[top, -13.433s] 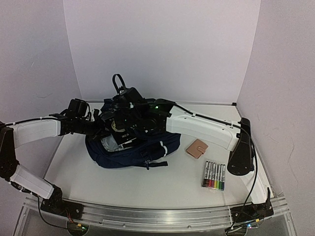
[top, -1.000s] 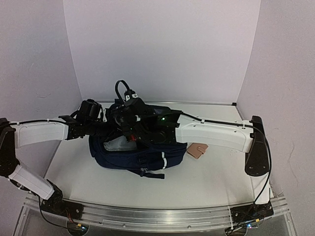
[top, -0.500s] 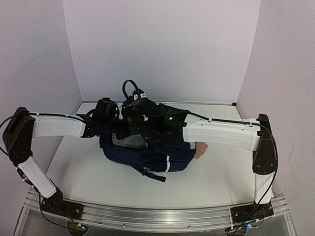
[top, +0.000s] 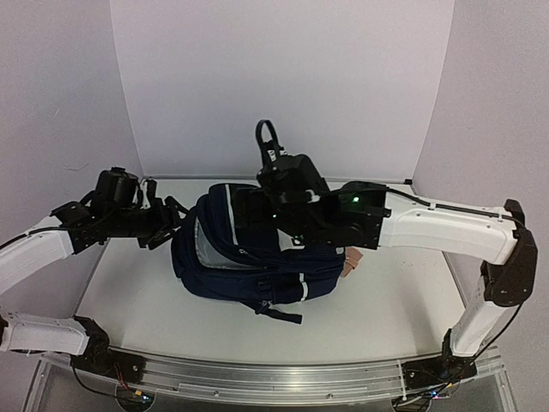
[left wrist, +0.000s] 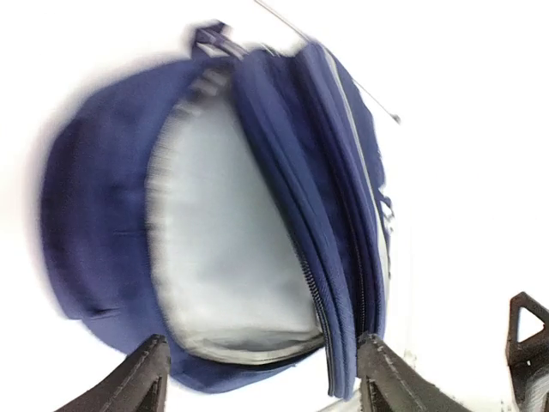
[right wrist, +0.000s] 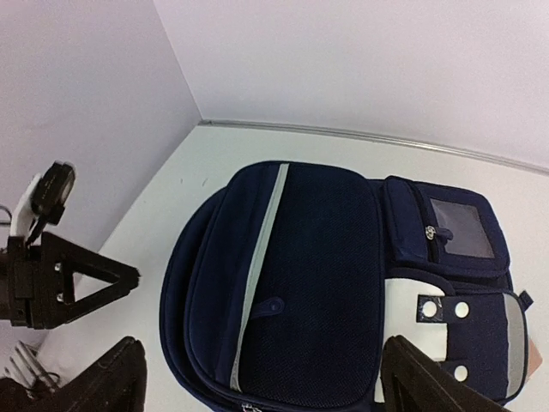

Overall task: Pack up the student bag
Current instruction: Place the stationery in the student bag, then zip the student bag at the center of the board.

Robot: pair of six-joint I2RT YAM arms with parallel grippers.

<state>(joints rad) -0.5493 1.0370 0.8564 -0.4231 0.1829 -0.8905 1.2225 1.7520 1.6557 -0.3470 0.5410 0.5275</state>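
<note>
The student bag (top: 249, 262) lies on its side mid-table, navy with a white stripe. Its main pocket gapes toward the left and shows grey lining (left wrist: 227, 232). My left gripper (top: 170, 219) hovers just left of that mouth. It is open, and its fingertips (left wrist: 147, 378) frame the bag's edge without touching. My right gripper (top: 250, 206) hangs above the bag's top, open and empty. In the right wrist view the bag's front panel (right wrist: 317, 283) and a small zip pocket (right wrist: 446, 232) lie below the spread fingertips (right wrist: 111, 382).
A tan wallet (top: 350, 262) peeks out at the bag's right side, under the right arm. White walls close the table at the back and on both sides. An aluminium rail (top: 274, 378) runs along the near edge.
Both grippers have opened and let go of the bag. The left one has pulled back to the left, the right one has risen. The marker pack seen much earlier is gone from the table.
</note>
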